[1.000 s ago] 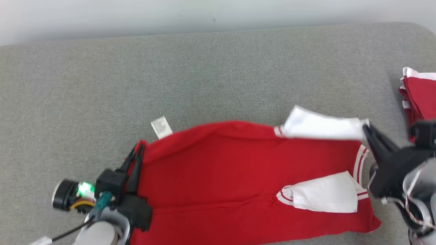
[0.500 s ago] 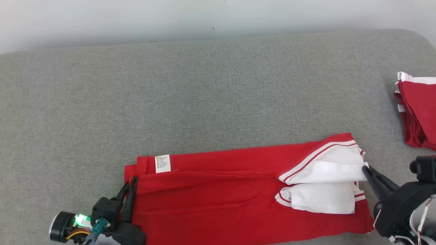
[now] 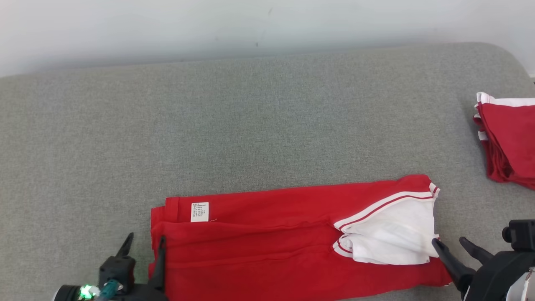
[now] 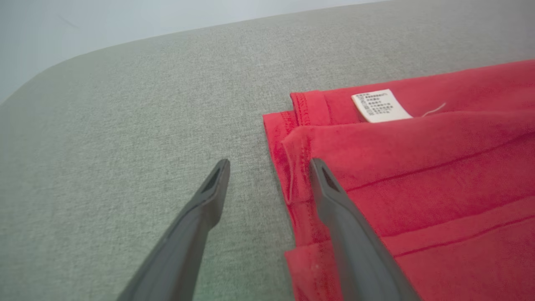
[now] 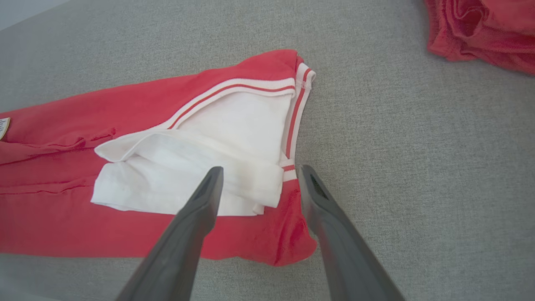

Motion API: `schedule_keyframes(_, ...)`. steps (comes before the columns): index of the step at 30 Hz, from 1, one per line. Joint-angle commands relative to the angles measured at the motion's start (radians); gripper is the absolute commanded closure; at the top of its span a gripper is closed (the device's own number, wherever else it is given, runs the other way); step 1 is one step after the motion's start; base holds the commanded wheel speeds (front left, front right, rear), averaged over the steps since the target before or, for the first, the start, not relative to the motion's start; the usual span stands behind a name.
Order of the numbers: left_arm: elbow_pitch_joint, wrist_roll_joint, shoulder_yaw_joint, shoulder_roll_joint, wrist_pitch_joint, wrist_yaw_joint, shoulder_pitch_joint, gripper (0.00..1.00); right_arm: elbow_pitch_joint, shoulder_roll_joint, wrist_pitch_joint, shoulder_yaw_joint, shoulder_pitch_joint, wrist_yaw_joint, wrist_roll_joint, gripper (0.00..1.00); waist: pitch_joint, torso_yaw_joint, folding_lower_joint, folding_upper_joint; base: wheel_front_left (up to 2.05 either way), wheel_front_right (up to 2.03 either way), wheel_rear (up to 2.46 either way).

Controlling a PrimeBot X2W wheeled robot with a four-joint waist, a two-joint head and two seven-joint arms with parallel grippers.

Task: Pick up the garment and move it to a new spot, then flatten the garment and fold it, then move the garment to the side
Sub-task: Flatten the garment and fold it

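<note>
The garment (image 3: 267, 234) is red with white sleeves and a white label (image 3: 199, 211). It lies folded lengthwise on the grey padded surface (image 3: 250, 125), low in the head view. My left gripper (image 3: 144, 244) is open at the garment's left end, one finger over the hem and one over bare surface. The left wrist view shows the same gripper (image 4: 269, 165) astride the folded hem of the garment (image 4: 418, 167). My right gripper (image 3: 449, 242) is open at the right end. There its fingers (image 5: 260, 171) straddle the white sleeve edge of the garment (image 5: 125, 108), holding nothing.
A pile of other red garments (image 3: 508, 138) with white trim sits at the right edge, also seen as a red heap (image 5: 480, 29) in the right wrist view. A pale wall (image 3: 250, 25) runs behind the surface. Bare grey surface stretches beyond and left of the garment.
Both grippers brought the held top edge of the garment down onto the rest, then opened and let go. The garment now lies flat in a narrower strip. The head camera shifted slightly.
</note>
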Motion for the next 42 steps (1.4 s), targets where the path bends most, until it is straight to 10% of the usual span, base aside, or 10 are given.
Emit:
schedule_keyframes(1, -0.007, -0.017, 0.015, -0.003, -0.005, 0.009, 0.021, 0.0, -0.008, 0.011, 0.006, -0.005, 0.015, -0.003, -0.002, 0.0, -0.008, 0.0, 0.0001, 0.0, 0.0, 0.0, 0.0)
schedule_keyframes(9, -0.257, -0.013, 0.274, -0.074, -0.006, 0.034, 0.144, 0.0, -0.079, 0.053, 0.025, -0.086, 0.068, -0.003, -0.015, 0.0, -0.05, 0.014, 0.0001, 0.0, 0.0, 0.0, 0.0)
schedule_keyframes(22, -0.526, 0.206, 0.612, -0.306, -0.006, -0.199, 0.309, 0.0, 0.021, 0.217, -0.039, -0.233, -0.015, -0.003, -0.172, 0.0, -0.101, 0.029, 0.0001, 0.0, 0.0, 0.0, 0.0)
schedule_keyframes(30, -0.513, 0.275, 0.679, -0.362, -0.006, -0.31, 0.358, 0.0, 0.183, 0.24, -0.074, -0.218, -0.116, -0.003, -0.238, 0.0, -0.105, 0.041, 0.0001, 0.0, 0.0, 0.0, 0.0)
schedule_keyframes(42, -0.439, 0.333, 0.669, -0.373, -0.006, -0.343, 0.332, 0.0, 0.338, 0.241, -0.031, -0.205, -0.255, -0.003, -0.323, 0.0, -0.05, 0.072, 0.0001, 0.0, 0.0, 0.0, 0.0)
